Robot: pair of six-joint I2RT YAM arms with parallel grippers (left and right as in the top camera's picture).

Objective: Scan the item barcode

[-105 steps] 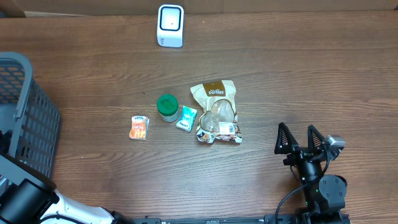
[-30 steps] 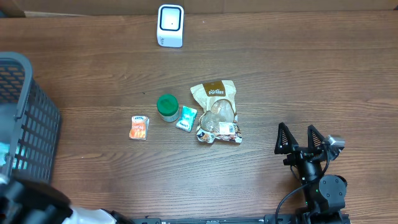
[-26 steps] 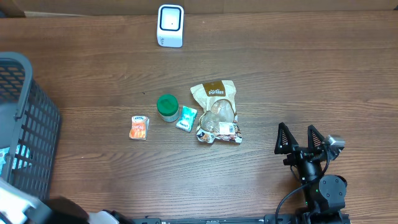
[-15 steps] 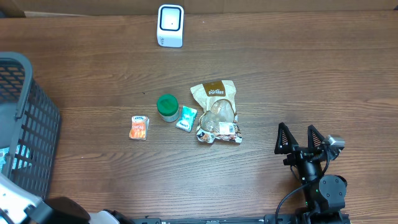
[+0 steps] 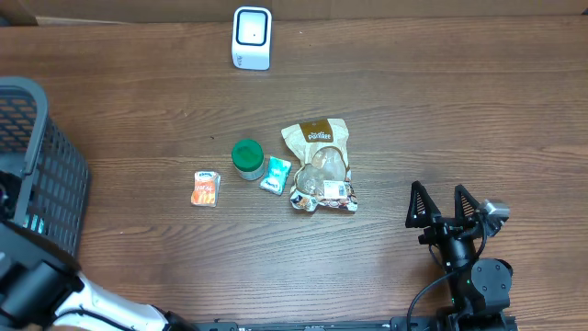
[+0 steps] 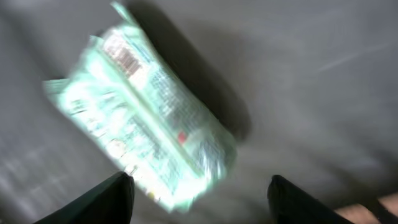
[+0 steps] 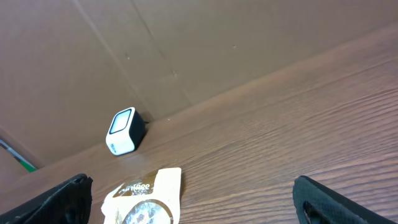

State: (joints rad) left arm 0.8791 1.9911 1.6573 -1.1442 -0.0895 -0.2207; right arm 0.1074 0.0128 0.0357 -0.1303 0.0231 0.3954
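A light green packet [image 6: 140, 115] lies blurred on a grey floor in the left wrist view, just beyond my left gripper [image 6: 199, 202], whose dark fingers [image 6: 112, 200] stand apart and open with nothing clamped. Overhead, the left arm [image 5: 37, 280] hangs over the grey basket [image 5: 50, 138] at the left edge. The white scanner [image 5: 252, 38] stands at the table's back. Mid-table lie a tan bag [image 5: 321, 166], a teal packet [image 5: 275, 174], a green-lidded jar [image 5: 246, 157] and an orange packet [image 5: 206, 188]. My right gripper [image 5: 443, 204] rests open at the front right, empty.
The right wrist view looks across the wood table to the scanner [image 7: 125, 131] against a brown cardboard wall [image 7: 217, 37], with the tan bag [image 7: 146, 199] low at left. The basket's mesh wall stands tall along the left side.
The left jaws have opened slightly wider and the green packet now lies free. The left arm has shifted over the basket. The right arm has not moved.
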